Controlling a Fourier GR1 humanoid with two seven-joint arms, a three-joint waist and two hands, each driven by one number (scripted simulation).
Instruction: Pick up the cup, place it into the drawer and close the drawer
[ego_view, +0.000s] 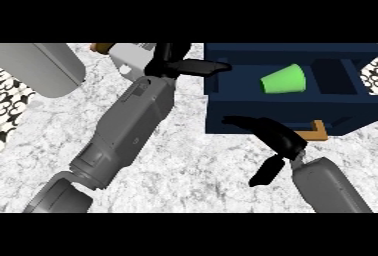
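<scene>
Cup (284, 80): bright green, smooth, tapered; it lies on its side inside the drawer, wide mouth toward the right, touched by neither hand.
Drawer (244, 107): dark blue box with flat walls, open at the far right of the counter; a darker divider stands to the right of the cup, with another compartment beyond it.
Handle (317, 131): small tan bracket on the drawer's near wall, just right of the right hand.
Right hand (277, 137): black, fingers long and only gently bent, reaching left along the drawer's near wall; the thumb hangs down toward the near side; it holds nothing.
Left hand (188, 66): black, fingers stretched rightward to the drawer's far left corner, spread apart and holding nothing; whether they touch the wall cannot be told.
Forearms: grey, smooth, boxy; the left one (129, 130) crosses the counter on a diagonal, the right one (328, 185) rises from the near right.
Counter (192, 165): pale marble with grey mottling; broad bare stretch between the two arms and near the drawer.
Appliance (40, 67): grey, rounded slab at the far left edge.
Left border: a strip of black-and-white patterned surface (11, 107) beside the counter.
</scene>
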